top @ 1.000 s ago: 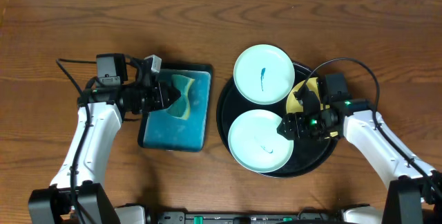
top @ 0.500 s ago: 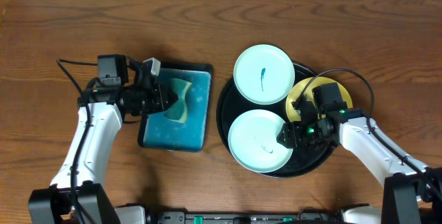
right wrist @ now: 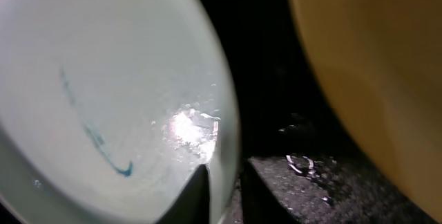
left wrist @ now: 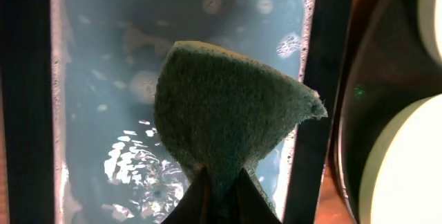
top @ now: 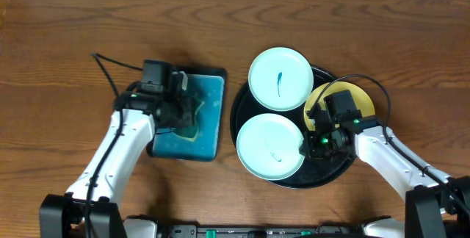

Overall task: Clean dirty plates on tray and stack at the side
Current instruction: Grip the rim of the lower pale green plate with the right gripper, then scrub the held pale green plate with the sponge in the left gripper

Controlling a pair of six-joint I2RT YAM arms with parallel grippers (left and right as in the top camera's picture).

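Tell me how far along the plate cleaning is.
Done: nothing stacked aside; front plate and back plate show blue marks. In hand: left gripper holds the sponge over the teal tray; right gripper pinches the front plate's rim on the black tray. Left: wiping and stacking all three, yellow plate included.

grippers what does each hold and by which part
Left gripper: sponge, by its narrow end; right gripper: near white plate, by its rim.
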